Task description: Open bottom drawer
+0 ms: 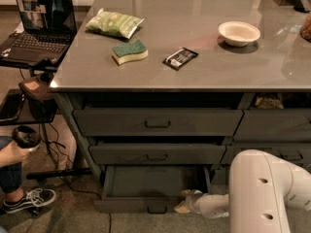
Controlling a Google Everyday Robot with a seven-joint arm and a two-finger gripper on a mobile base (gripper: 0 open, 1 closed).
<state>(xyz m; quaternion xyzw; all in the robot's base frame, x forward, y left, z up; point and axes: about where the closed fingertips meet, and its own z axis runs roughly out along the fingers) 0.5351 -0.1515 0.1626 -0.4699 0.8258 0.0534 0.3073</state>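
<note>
The bottom drawer (146, 205) is the slim dark grey-green one under the left stack. It stands pulled out, its shallow flat tray (150, 181) showing, with a small dark loop handle (157, 209) at the centre of its front. My gripper (183, 201) is low at the drawer's right front corner, on the end of the white arm (262, 193) that reaches in from the lower right. It sits to the right of the handle.
Two taller grey drawers (158, 123) are shut above it. The grey tabletop (218, 67) holds a green chip bag (114, 23), a sponge (129, 51), a dark snack bar (180, 58) and a bowl (238, 33). A laptop (39, 25) and a person's leg and shoe (26, 200) are at the left.
</note>
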